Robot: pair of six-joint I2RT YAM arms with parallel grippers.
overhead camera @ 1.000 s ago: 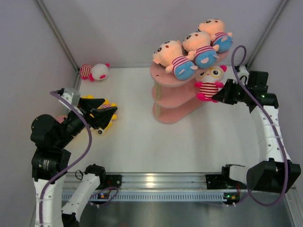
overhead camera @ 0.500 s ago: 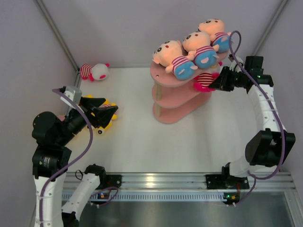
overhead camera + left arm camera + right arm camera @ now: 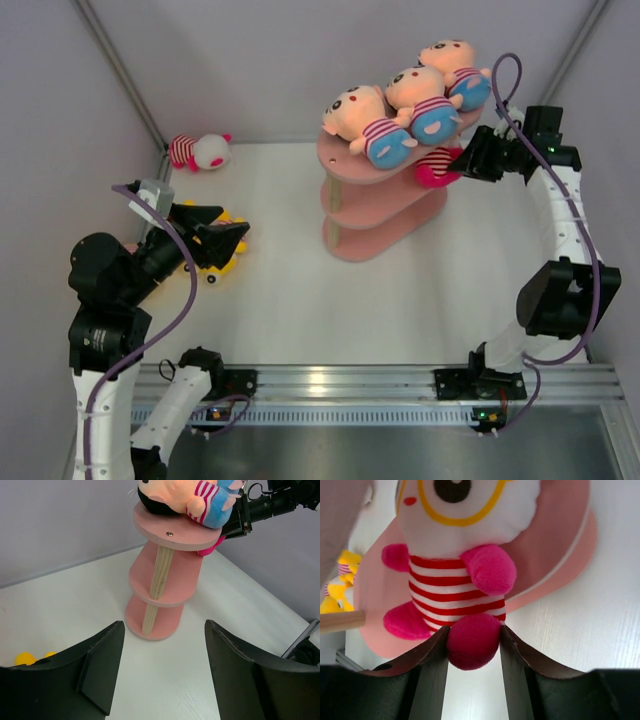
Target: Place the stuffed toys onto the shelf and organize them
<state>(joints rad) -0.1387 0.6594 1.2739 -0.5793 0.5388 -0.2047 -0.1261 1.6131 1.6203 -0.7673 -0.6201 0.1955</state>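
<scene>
The pink three-tier shelf (image 3: 385, 215) stands right of centre; it also shows in the left wrist view (image 3: 165, 580). Three peach-faced toys in blue shorts (image 3: 410, 100) lie on its top board. My right gripper (image 3: 462, 166) is closing on the magenta foot of a white-faced striped toy (image 3: 455, 575) at the middle board under the top one. In the top view only its striped body (image 3: 435, 165) and magenta feet show. My left gripper (image 3: 232, 240) is open and empty over a yellow toy (image 3: 222, 262) at the left. Another white-faced toy (image 3: 200, 152) lies at the back left.
The walls of the enclosure stand close behind the shelf and to the right of my right arm. A metal rail (image 3: 330, 385) runs along the near edge. Yellow toy parts (image 3: 30, 657) show at the lower left of the left wrist view.
My right gripper has carried the white-faced toy in from beside the shelf, so that it now sits under the top board. My left arm has barely moved.
</scene>
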